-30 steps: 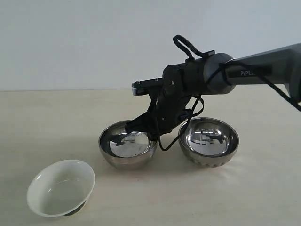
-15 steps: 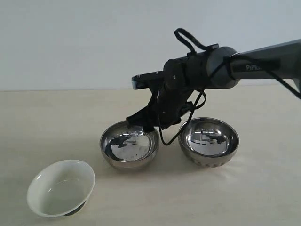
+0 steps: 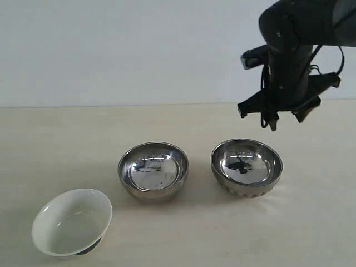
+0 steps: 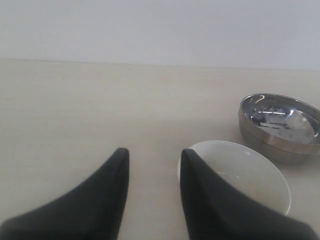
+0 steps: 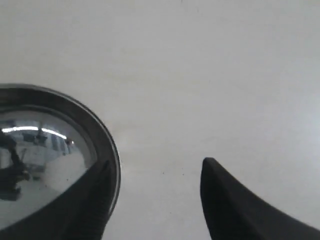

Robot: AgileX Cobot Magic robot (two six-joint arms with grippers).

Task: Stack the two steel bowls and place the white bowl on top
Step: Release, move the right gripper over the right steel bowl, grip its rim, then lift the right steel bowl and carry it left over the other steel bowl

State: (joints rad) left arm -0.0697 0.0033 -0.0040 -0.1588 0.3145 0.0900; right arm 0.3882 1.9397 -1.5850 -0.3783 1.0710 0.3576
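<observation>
2 steel bowls (image 3: 153, 169) (image 3: 246, 167), white bowl (image 3: 71, 221), unstacked on beige table (image 3: 55, 139), white wall (image 3: 111, 44) behind, left gripper (image 4: 153, 152), right gripper (image 5: 155, 164) both parted

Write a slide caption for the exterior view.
Right tool open above the right steel bowl; left steel bowl and white bowl apart, unstacked.

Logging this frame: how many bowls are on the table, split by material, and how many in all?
steel: 2, the left steel bowl and the right steel bowl
white ceramic: 1, the white bowl
total: 3
</observation>
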